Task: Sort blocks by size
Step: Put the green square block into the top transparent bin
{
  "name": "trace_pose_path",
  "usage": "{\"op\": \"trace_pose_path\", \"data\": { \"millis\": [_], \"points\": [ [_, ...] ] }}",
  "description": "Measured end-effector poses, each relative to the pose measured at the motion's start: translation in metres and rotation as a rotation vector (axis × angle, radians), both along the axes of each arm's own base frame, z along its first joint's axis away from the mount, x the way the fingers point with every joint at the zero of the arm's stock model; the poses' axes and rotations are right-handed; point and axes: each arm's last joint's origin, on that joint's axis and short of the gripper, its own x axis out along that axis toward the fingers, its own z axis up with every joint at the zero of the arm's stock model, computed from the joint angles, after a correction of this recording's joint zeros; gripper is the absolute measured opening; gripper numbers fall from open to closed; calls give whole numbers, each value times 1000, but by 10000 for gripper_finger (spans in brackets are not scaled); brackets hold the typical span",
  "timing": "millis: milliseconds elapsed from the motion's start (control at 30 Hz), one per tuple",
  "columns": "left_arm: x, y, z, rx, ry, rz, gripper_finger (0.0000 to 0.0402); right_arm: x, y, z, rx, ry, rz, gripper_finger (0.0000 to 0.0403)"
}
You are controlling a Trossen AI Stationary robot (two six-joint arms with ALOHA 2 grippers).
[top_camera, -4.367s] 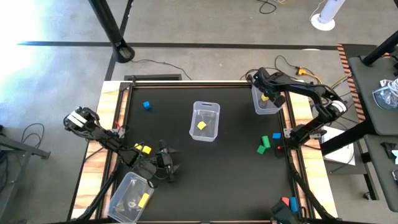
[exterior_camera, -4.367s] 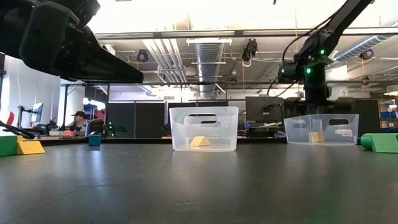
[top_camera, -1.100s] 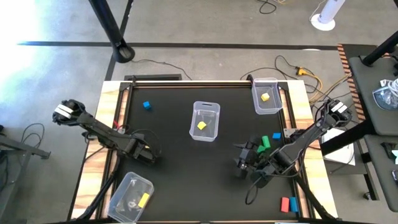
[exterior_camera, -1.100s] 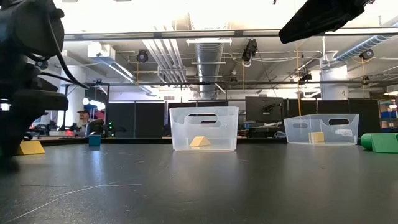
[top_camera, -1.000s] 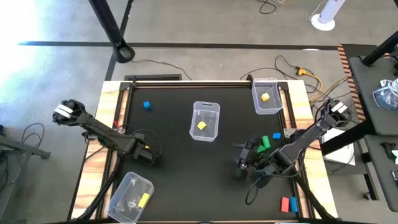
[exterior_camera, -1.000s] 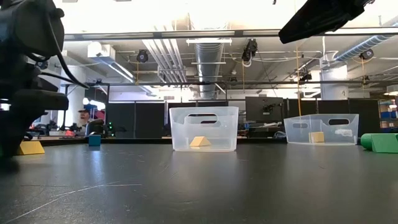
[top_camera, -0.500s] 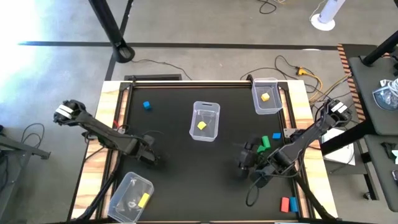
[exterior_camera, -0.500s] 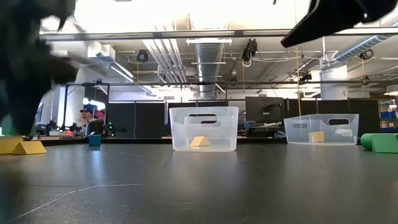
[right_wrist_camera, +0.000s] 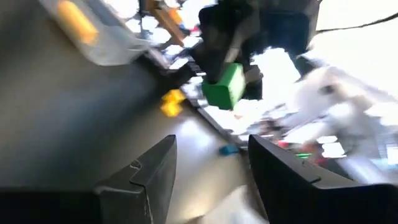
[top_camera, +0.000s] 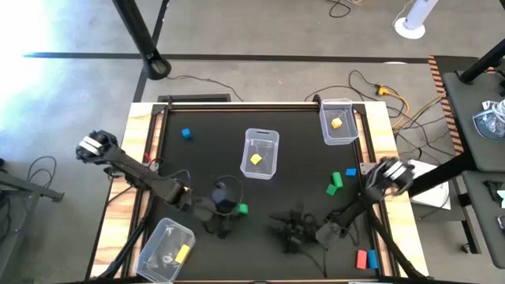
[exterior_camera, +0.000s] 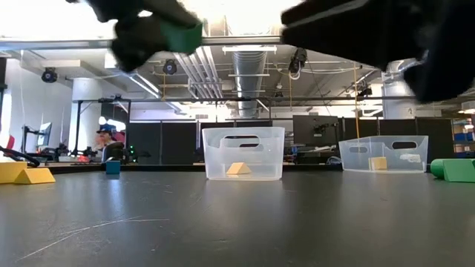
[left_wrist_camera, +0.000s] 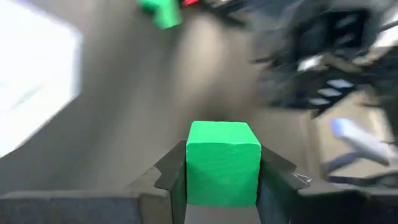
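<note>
**Q:** How's your grip on that cube?

**Me:** Left gripper (left_wrist_camera: 222, 177) has its fingers clamped on the green block's (left_wrist_camera: 223, 163) flat sides, above the table's front-middle. It seems light, rigid, maybe slick. Right gripper (top_camera: 289, 234) hangs nearby, fingers spread, empty.

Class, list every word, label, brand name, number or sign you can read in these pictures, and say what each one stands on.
None can be read: the bins, the green block in the left gripper and the table bear no print. Screens in the room behind are too small to read.
</note>
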Motion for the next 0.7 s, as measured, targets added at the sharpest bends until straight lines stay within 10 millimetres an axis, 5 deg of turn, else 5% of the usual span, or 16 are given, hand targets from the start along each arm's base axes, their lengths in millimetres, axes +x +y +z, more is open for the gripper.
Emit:
{"op": "trace_pose_path", "data": {
  "millis": [267, 700],
  "points": [
    [28, -12, -6, 53, -246, -128, 116, 25, 22, -1, -213, -35, -124, 230],
    [38, -16, -16, 56, -311, -126, 117, 31, 31, 18, -287, -43, -127, 270]
  ]
}}
